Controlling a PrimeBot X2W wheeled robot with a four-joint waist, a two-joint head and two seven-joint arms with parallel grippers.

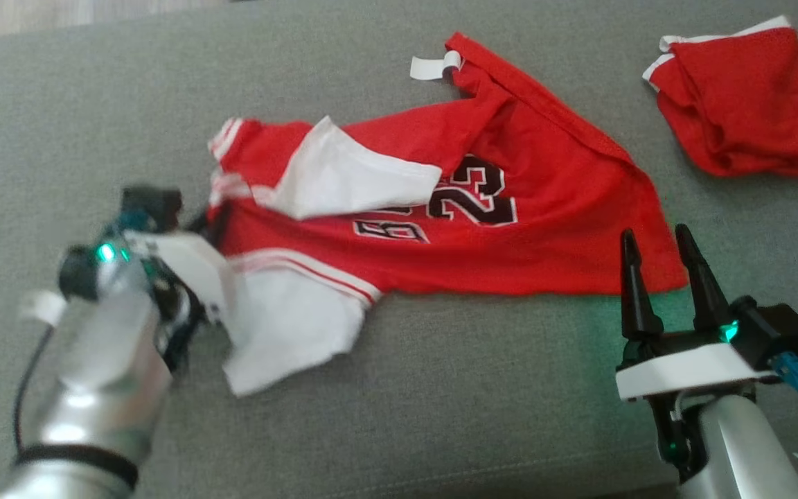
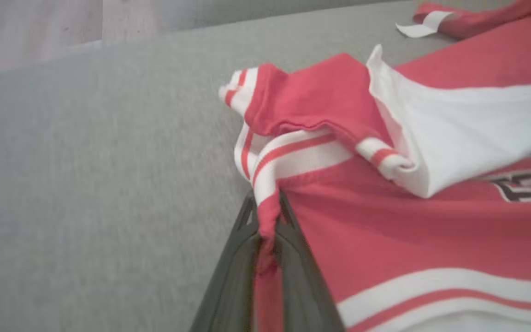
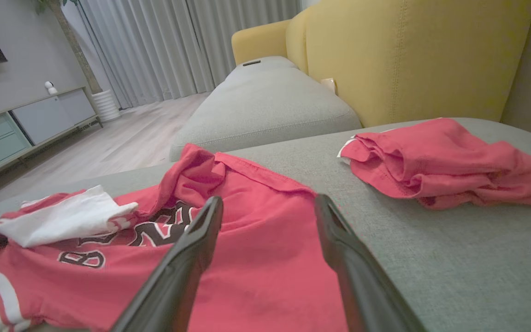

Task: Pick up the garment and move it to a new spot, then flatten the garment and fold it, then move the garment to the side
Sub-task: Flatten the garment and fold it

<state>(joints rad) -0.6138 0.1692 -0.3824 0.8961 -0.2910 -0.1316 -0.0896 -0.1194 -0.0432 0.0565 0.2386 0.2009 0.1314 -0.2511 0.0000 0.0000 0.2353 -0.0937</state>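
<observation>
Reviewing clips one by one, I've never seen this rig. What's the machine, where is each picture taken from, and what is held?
A wheeled robot with two arms. One picture looks down from its head; the others look out from each wrist. On the grey fabric cushion lie a red basketball jersey with white trim and, apart, a crumpled red cloth garment. The left hand is shut on the jersey's striped edge; the right hand hovers open, empty.
</observation>
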